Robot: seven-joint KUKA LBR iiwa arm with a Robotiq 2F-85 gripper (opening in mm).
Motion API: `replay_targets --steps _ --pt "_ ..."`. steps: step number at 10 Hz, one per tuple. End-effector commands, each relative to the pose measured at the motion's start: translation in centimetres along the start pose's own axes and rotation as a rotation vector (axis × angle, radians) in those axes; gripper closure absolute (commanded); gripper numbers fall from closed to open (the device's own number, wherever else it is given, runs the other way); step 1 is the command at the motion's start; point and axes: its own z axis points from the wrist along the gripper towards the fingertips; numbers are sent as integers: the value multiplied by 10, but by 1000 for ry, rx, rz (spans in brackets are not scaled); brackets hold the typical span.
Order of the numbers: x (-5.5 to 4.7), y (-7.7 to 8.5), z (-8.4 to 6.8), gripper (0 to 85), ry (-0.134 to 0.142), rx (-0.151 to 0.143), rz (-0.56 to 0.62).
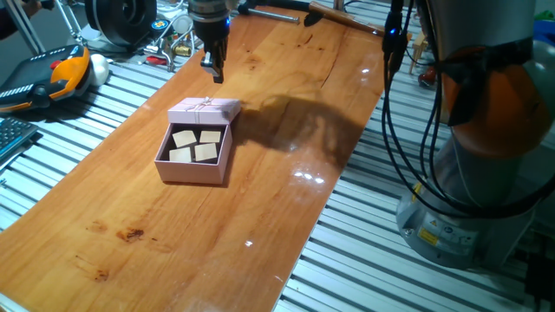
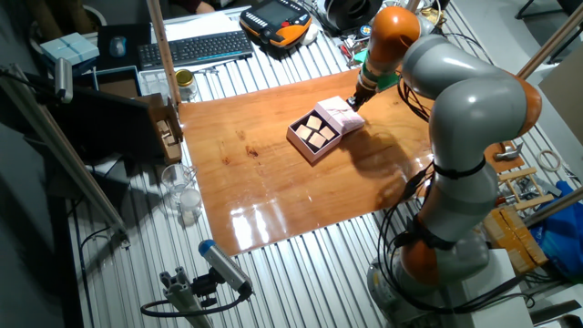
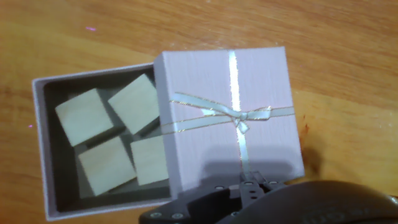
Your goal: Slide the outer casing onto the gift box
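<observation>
The outer casing (image 1: 205, 109) is a pale pink square cover with a thin bow on top. It sits partly over the far end of the gift box (image 1: 192, 170), a pale pink tray. In the hand view the casing (image 3: 230, 118) covers the right part of the tray (image 3: 40, 143), and four tan squares (image 3: 84, 115) show in the open part. My gripper (image 1: 213, 76) hangs a little above and behind the casing, apart from it, with its fingers together and empty. The other fixed view shows the gripper (image 2: 355, 101) just beyond the casing (image 2: 340, 115).
An orange teach pendant (image 1: 61, 74) and tools lie beyond the table's far left corner. A keyboard (image 2: 196, 47) and glass jars (image 2: 182, 196) stand off the wooden top. The robot base (image 1: 486, 173) and cables (image 1: 390, 104) are at the right.
</observation>
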Motion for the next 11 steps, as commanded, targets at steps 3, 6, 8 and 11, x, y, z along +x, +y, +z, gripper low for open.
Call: replay_targets --steps 3,6,8,11 --pt "-7 -9 8 850 -2 -12 0" --pt "-15 -20 13 850 -3 -23 -7" --pt "-18 -34 16 850 0 -25 0" --pt "-20 -43 23 850 -1 -47 2"
